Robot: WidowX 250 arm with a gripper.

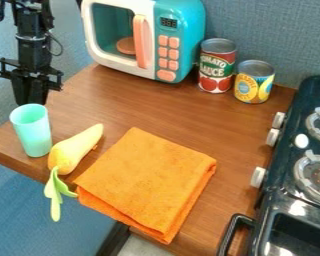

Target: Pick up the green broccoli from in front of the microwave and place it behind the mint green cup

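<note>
Lying folded at the near edge of the wooden counter (122, 112), an orange cloth (146, 180) has the black toy stove (279, 225) on its right. Just beside its left side rests a yellow toy vegetable (72, 150), its green leaves (56, 192) hanging past the counter's edge. Next to that, a mint-green cup (34, 132) stands upright near the edge. The black gripper (30, 98) points down at the cup's far rim; whether it is open or closed I cannot tell. Farther back stand a pineapple can (254, 82), a tomato sauce can (217, 67) and a teal-and-white toy microwave (179, 30).
</note>
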